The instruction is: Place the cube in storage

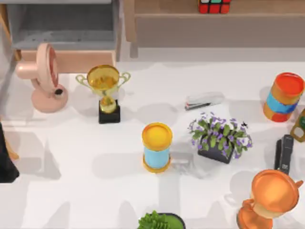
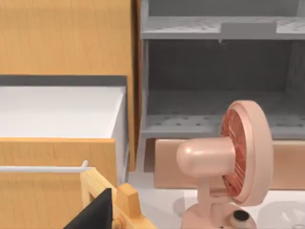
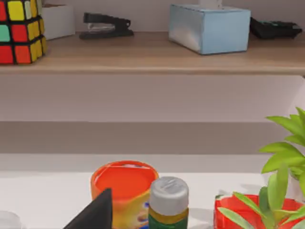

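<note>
Left gripper (image 2: 95, 214) low at the table's left edge, seen as a dark sliver beside a pale wooden frame (image 2: 119, 200); apart or together, cannot tell. Just ahead of it, a pink desk fan (image 2: 228, 162) upright on its round base. Beyond the fan, a grey cabinet (image 2: 219, 86) with open shelves and a speckled floor. Beside that, an open wooden drawer (image 2: 57, 157) with a white inside and a thin white handle bar.

Right gripper (image 3: 95, 210) likewise a dark wedge at the frame's lower edge; state impossible to tell. Close in front, an orange-topped can (image 3: 124, 186), touching or nearly touching a small bottle (image 3: 168, 202) with a silver cap. Off to the side, a leafy plant (image 3: 281, 171) in a red pot.

Farther back, a long wooden shelf (image 3: 157, 57) against a pale wall. Cube (image 3: 21, 31) resting on that shelf near one end, flat on its base, red, yellow and green squares facing out. Along the same board: a white box (image 3: 57, 20), a black stapler (image 3: 106, 25), a pale blue box (image 3: 209, 27), and a dark flat thing (image 3: 276, 27), possibly a calculator.

From above, white table (image 1: 71, 181) scattered with clutter: gold trophy (image 1: 106, 93) on a black block, yellow-lidded can (image 1: 157, 147) near the middle, purple-flowered plant (image 1: 220, 136) just beside it, silver stapler (image 1: 204, 100) behind.
</note>
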Controlling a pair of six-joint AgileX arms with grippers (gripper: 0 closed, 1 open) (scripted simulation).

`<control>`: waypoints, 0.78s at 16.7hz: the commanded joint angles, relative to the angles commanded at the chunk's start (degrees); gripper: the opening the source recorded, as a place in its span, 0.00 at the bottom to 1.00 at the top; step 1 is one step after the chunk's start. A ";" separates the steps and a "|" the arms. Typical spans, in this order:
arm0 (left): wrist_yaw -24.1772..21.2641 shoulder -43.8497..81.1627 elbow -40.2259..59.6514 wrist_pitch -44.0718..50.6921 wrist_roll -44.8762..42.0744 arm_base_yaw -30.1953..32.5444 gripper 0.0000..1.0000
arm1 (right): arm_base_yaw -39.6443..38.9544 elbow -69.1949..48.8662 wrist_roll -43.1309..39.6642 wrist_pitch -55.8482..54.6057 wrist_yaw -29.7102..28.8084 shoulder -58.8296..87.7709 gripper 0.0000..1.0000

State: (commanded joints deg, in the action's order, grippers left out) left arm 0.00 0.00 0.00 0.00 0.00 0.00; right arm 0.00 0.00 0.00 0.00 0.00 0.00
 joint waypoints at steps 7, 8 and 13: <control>4.40 8.85 8.57 -3.87 -0.49 3.95 1.00 | 0.00 0.00 0.00 0.00 0.00 0.00 1.00; 6.03 12.42 11.96 -5.31 -0.65 5.48 1.00 | 0.00 0.00 0.00 0.00 0.00 0.00 1.00; 16.35 39.10 34.06 -14.46 -1.57 15.84 1.00 | 0.00 0.00 0.00 0.00 0.00 0.00 1.00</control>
State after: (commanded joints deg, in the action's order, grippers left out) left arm 16.35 39.10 34.06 -14.46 -1.57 15.84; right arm 0.00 0.00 0.00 0.00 0.00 0.00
